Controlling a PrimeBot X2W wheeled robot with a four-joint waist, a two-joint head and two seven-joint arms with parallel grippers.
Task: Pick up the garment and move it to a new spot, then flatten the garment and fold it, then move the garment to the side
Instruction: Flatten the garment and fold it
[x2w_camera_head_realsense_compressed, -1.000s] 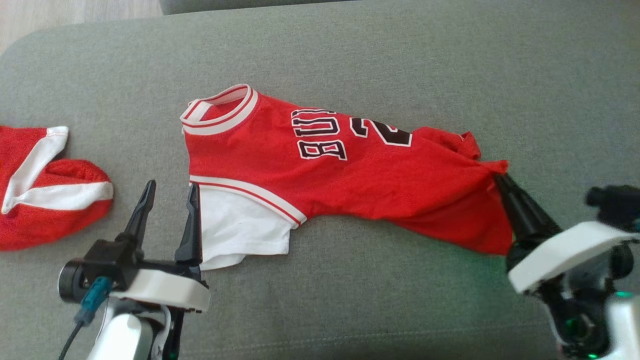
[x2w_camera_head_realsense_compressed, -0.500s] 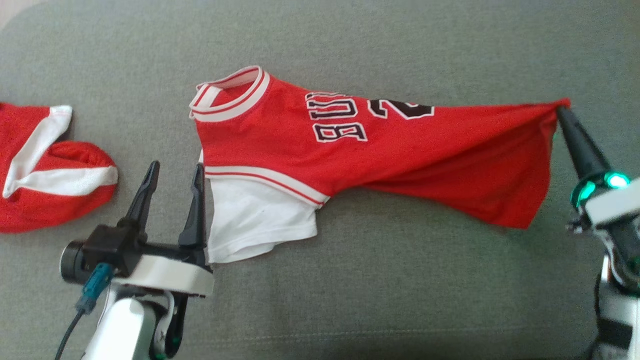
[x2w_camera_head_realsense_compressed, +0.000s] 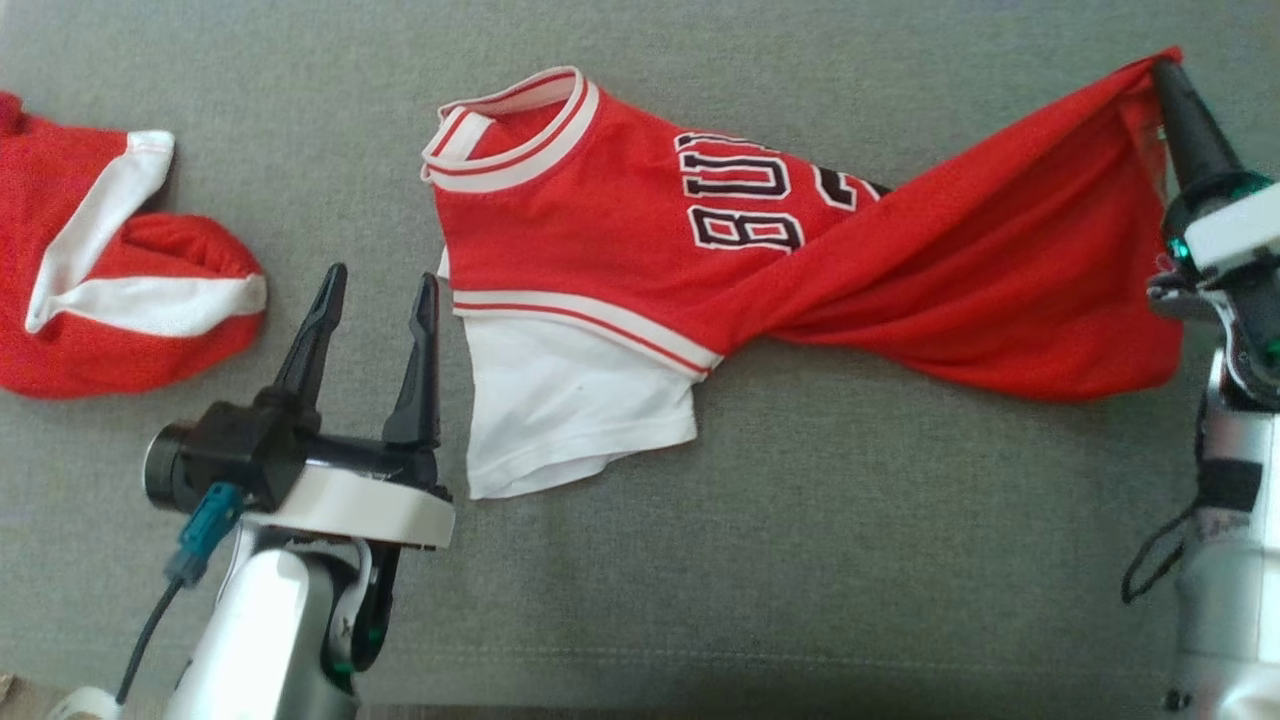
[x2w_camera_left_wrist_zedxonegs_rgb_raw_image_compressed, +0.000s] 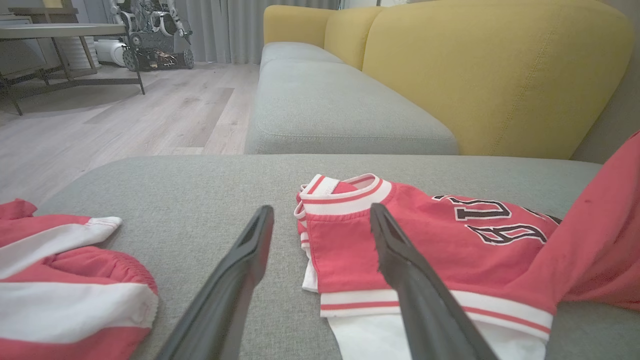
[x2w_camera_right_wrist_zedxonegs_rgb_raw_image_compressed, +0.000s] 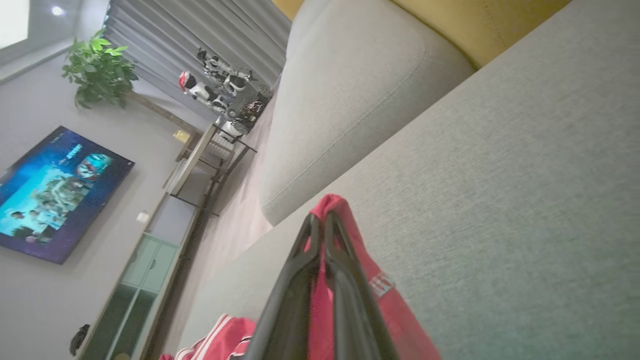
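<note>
Head view: we see jersey (x2w_camera_head_realsense_compressed: 600, 240) on grey cushion (x2w_camera_head_realsense_compressed: 800, 560), one end up in air; right claw (x2w_camera_head_realsense_compressed: 1165, 72) clamped on that end; left claw (x2w_camera_head_realsense_compressed: 382, 276) apart, just beside white part; left wrist view: left claw (x2w_camera_left_wrist_zedxonegs_rgb_raw_image_compressed: 320, 210) spread, collar showing between; right wrist view: right claw (x2w_camera_right_wrist_zedxonegs_rgb_raw_image_compressed: 320, 219) shut on jersey (x2w_camera_right_wrist_zedxonegs_rgb_raw_image_compressed: 382, 305).

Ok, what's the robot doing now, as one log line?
right tool: shut on jersey hem corner, held up | left tool: open, empty, beside white sleeve | jersey collar end: flat on grey cushion
</note>
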